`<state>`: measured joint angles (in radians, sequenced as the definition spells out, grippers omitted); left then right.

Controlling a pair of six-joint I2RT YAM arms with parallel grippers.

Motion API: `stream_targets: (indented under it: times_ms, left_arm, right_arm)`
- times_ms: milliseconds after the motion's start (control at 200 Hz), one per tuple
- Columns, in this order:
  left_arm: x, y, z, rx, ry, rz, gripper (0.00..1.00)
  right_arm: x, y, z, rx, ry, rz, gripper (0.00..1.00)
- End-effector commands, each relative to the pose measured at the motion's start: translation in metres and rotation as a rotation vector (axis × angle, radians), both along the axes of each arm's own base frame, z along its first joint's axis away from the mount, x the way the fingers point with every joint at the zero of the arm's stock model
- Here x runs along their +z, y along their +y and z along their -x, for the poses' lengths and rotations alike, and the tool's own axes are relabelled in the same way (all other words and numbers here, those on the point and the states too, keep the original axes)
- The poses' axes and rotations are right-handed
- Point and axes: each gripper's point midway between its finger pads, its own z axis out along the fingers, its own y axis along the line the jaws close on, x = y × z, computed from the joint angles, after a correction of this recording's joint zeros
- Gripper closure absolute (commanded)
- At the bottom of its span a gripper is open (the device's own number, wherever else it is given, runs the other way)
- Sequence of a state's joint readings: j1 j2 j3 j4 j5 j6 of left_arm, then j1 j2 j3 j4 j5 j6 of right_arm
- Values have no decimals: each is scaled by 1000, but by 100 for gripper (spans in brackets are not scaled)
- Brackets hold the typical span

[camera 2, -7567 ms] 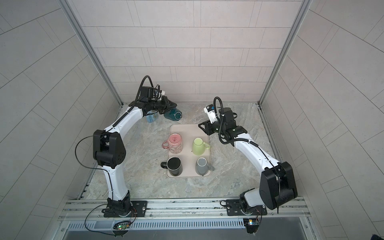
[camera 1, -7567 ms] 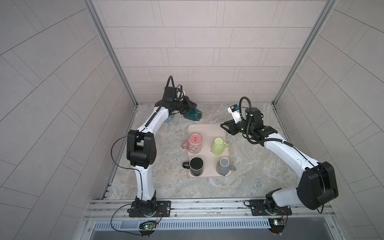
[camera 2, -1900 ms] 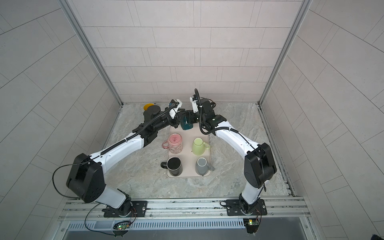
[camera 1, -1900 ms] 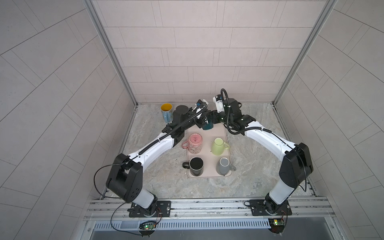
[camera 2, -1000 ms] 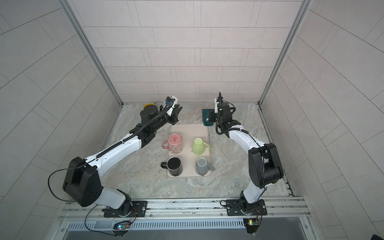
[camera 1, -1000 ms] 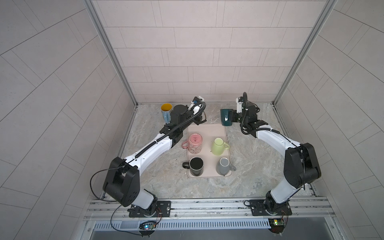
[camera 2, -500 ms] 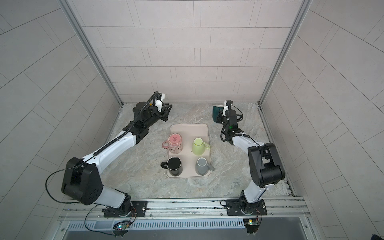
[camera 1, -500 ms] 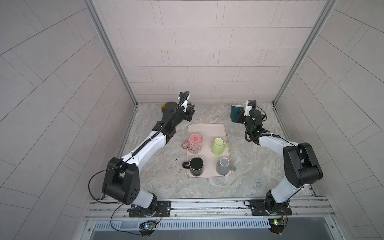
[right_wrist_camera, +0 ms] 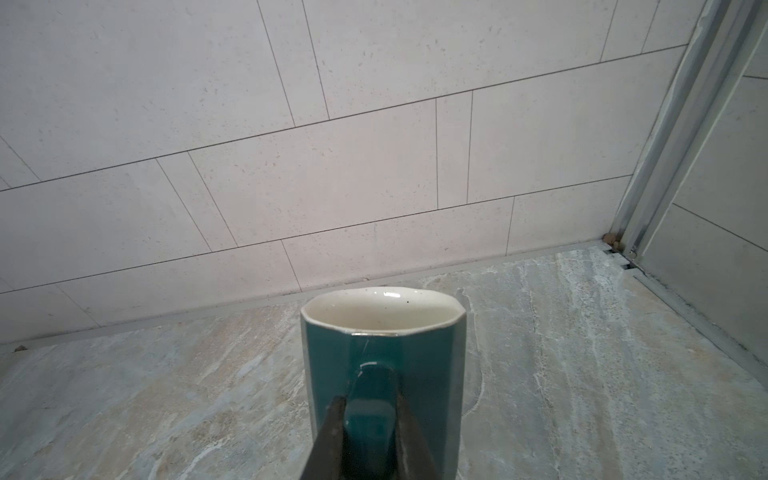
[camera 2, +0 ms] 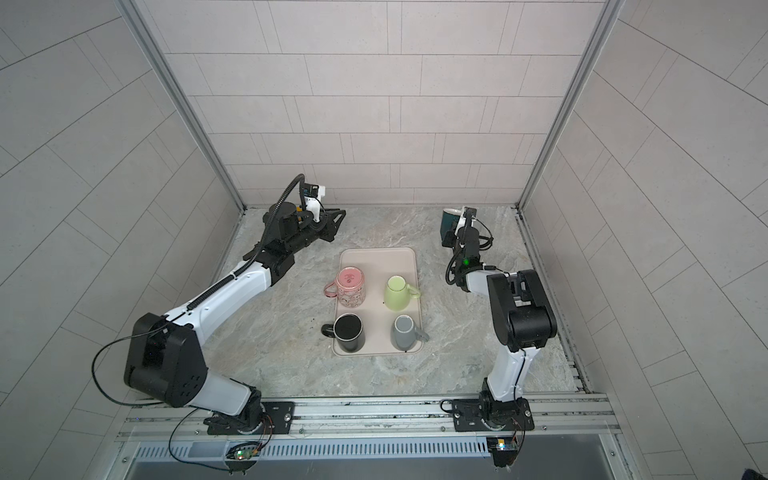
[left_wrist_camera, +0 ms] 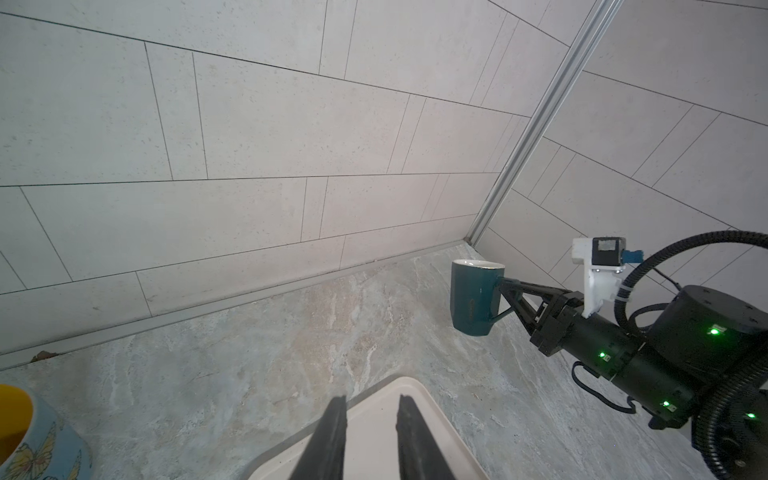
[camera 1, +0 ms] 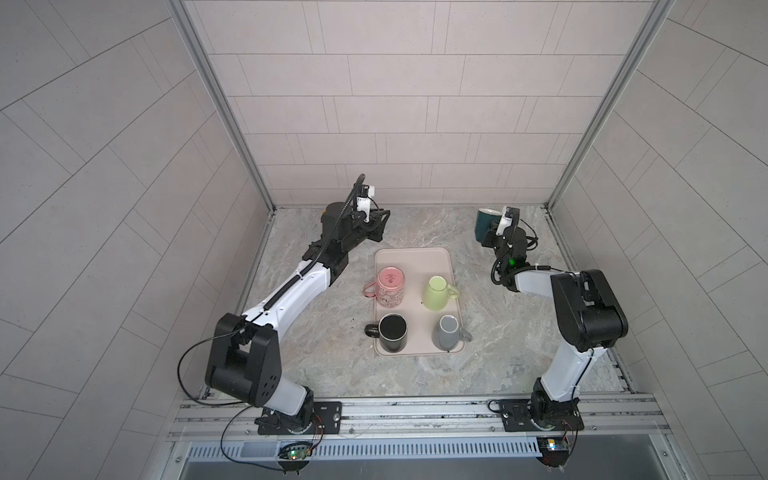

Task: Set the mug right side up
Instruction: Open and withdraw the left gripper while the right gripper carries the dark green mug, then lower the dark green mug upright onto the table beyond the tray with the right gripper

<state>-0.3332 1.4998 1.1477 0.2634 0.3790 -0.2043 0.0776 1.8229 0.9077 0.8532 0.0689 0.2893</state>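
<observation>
Right wrist view: right gripper (right_wrist_camera: 369,402) grips the handle (right_wrist_camera: 372,384) of the teal mug (right_wrist_camera: 382,345), w/ a jaw pinched on each side. Mug is upright just ahead of the fingertips, cream mouth up; can't tell if its base touches the table (right_wrist_camera: 582,353). Back wall lies beyond. Left gripper (left_wrist_camera: 370,401): jaws slightly apart, nothing btwn them, over a corner of the tray (left_wrist_camera: 440,440), teal mug well ahead and off to one side. Both top views put the mug (camera 1: 483,226) (camera 2: 446,228) at the right gripper's tip.
</observation>
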Motion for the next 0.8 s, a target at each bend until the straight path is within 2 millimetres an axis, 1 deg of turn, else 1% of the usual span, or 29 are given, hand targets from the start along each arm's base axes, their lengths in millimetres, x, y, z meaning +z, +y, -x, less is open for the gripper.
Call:
stream_targets:
  times_ms: [0,195,375,470,645,796]
  left_arm:
    - [9,-2,-3,-19,-10,31,73]
    - [4,1,-2,-14,0,31,73]
    - [0,3,-2,-10,9,36,73]
    - [-2,3,-3,-12,14,39,73]
    - [-3,4,-1,-16,11,43,73]
    - [-5,7,-1,-13,14,46,73]
  right_arm:
    - [53,-9,-5,-46,-218,-5,100]
    - [38,-13,-11,-73,-214,11,100]
    - [25,-17,-11,-104,-204,33,100]
    - [20,-16,-10,-112,-207,45,100]
    - [10,-7,-8,-118,-195,88,100]
    - [1,-6,-3,-141,-193,102,100]
